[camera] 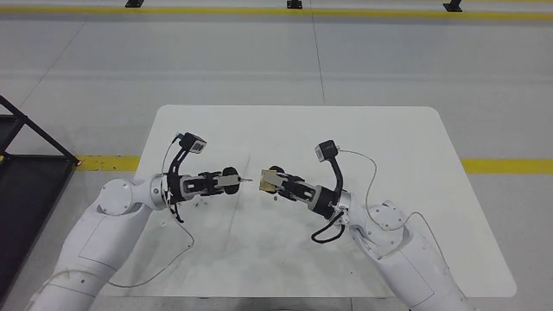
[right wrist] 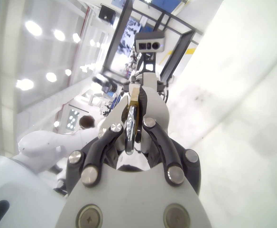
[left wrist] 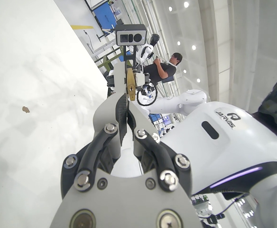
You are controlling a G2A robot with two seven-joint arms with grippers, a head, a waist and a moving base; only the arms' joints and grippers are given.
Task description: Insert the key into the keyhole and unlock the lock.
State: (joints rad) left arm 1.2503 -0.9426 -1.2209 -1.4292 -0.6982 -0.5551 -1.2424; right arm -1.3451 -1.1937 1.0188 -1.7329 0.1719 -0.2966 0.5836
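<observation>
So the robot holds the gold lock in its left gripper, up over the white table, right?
No, the gold lock is in its right gripper, up over the white table. The right wrist view shows that gripper clamped on it; the left gripper holds the key.

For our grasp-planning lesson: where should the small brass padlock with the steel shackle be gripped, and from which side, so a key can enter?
Pinch the brass padlock by its flat faces, coming from the steel shackle end, as the right gripper does. That leaves the keyhole end bare, facing the thin metal key in the left gripper.
</observation>
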